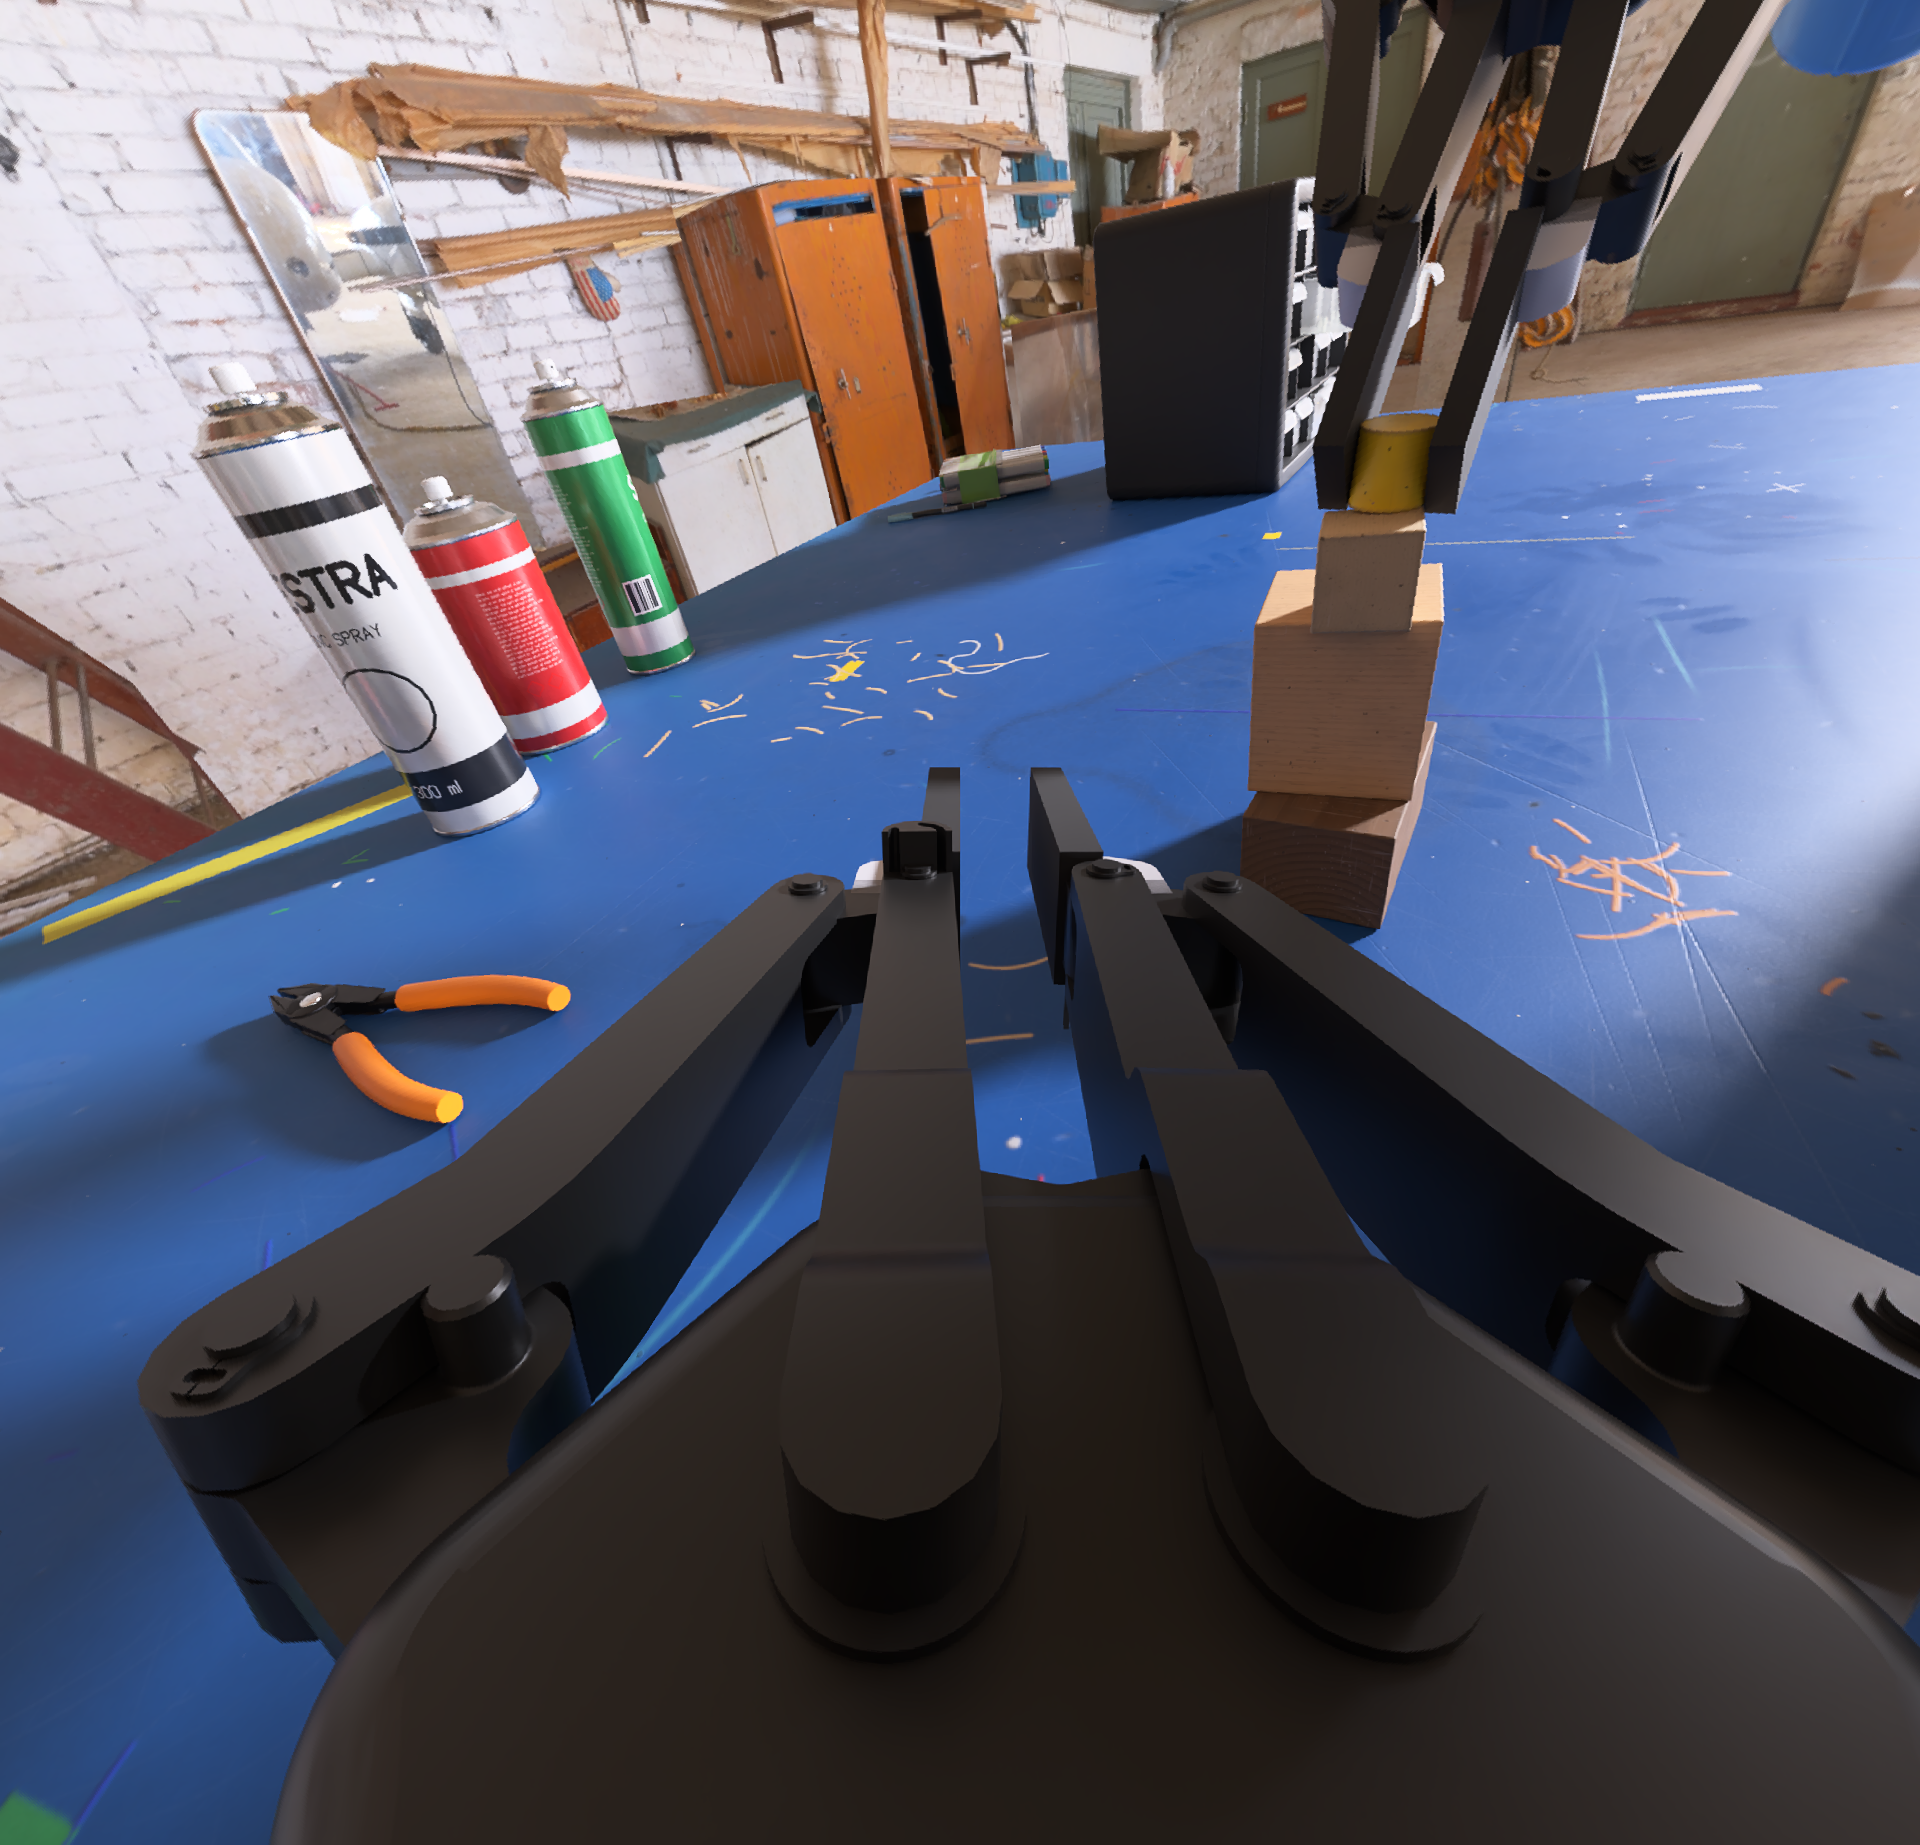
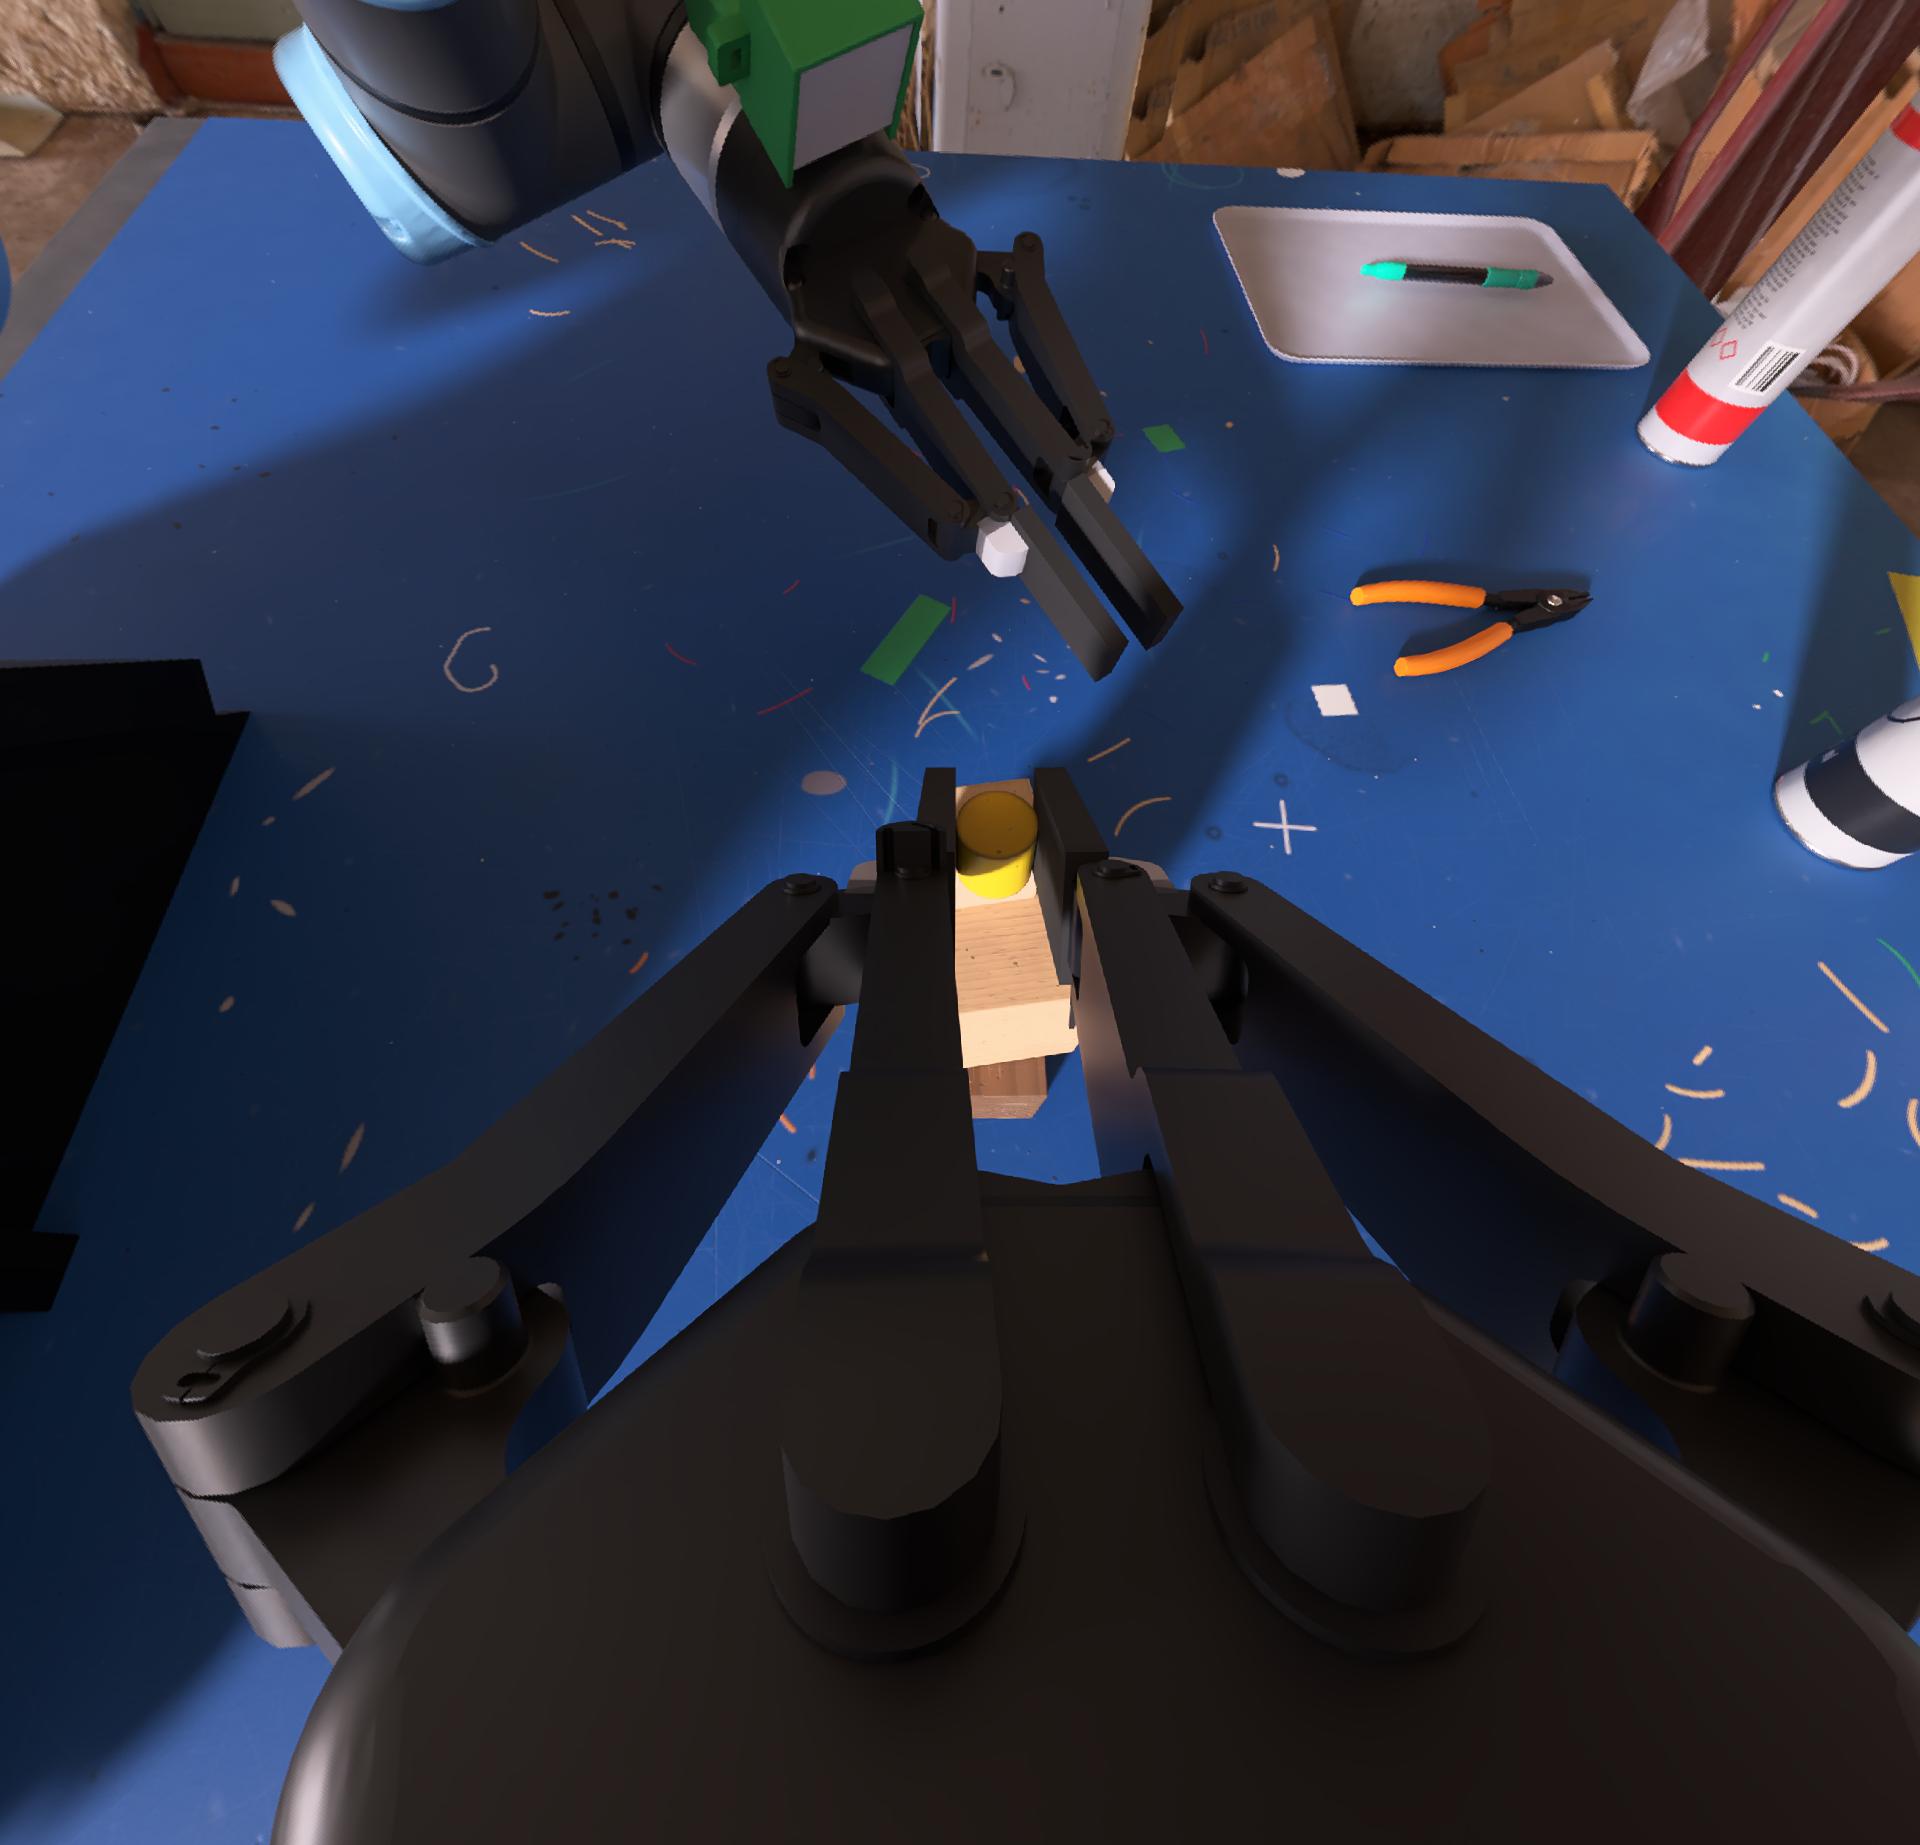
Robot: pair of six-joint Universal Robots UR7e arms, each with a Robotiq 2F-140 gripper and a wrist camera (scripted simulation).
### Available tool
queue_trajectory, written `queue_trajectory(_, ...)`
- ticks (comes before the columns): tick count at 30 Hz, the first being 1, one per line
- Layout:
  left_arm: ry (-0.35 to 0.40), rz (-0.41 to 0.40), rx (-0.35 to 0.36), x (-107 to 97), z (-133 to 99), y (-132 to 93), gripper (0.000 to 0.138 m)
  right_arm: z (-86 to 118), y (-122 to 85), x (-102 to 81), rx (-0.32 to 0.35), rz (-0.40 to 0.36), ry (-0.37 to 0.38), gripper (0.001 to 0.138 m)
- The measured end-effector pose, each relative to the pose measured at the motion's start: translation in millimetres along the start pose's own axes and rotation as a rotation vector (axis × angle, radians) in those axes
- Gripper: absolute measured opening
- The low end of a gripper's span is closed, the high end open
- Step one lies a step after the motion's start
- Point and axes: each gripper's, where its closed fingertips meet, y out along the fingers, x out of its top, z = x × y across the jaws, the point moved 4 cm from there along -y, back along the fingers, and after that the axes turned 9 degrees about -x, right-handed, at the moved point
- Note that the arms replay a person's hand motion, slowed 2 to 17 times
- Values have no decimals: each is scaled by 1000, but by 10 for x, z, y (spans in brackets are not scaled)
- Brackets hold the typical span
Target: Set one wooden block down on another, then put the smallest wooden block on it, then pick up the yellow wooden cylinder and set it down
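In the left wrist view, three wooden blocks stand stacked: a dark brown block (image 1: 1320, 865) on the table, a larger light block (image 1: 1340, 699) on it, and the smallest block (image 1: 1366, 574) on top. My right gripper (image 1: 1387, 470) comes down from above, shut on the yellow cylinder (image 1: 1390, 463). The cylinder's base is at the smallest block's top face. The right wrist view shows my right gripper (image 2: 995, 787) around the cylinder (image 2: 995, 839), above the stack (image 2: 1013, 1006). My left gripper (image 1: 992, 808) is empty with jaws nearly together, low over the table left of the stack. It also shows in the right wrist view (image 2: 1132, 637).
Three spray cans (image 1: 364, 590) stand at the left, with orange-handled pliers (image 1: 416, 1037) near them. A black drawer box (image 1: 1205, 341) stands behind the stack. A white tray (image 2: 1299, 330) holding a marker (image 2: 1455, 275) sits far right on the blue table (image 2: 416, 507).
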Motion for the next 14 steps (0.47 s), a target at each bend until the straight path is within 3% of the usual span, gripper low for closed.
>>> queue_trajectory(14, 3, 2, -2, -2, -4, 3, 18, -30, 8, -4, 46, -2, -3, 20)
